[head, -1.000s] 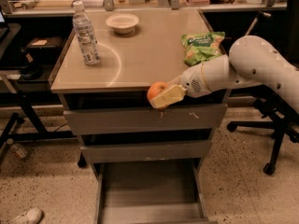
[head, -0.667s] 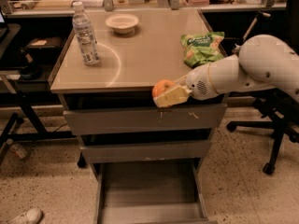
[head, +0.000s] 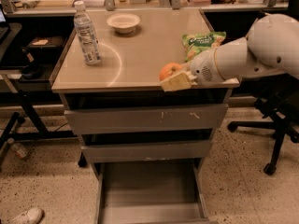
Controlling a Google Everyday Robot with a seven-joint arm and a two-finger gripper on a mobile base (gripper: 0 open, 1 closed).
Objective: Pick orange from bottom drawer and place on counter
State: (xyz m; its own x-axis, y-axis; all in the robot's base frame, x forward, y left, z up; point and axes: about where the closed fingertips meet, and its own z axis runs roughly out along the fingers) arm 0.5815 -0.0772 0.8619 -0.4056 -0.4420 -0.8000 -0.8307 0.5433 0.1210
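Note:
The orange (head: 167, 71) is held in my gripper (head: 174, 78) at the front edge of the counter (head: 135, 59), right of the middle. The gripper is shut on the orange, with a pale finger (head: 177, 82) under and in front of it. My white arm (head: 247, 55) reaches in from the right. The bottom drawer (head: 149, 190) stands pulled open below, its grey floor bare.
A water bottle (head: 87, 33) stands at the counter's left. A white bowl (head: 123, 22) sits at the back. A green snack bag (head: 202, 42) lies at the right, just behind my arm. An office chair (head: 275, 125) stands to the right on the floor.
My gripper has carried the orange up and to the right, from in front of the counter's edge to over the edge.

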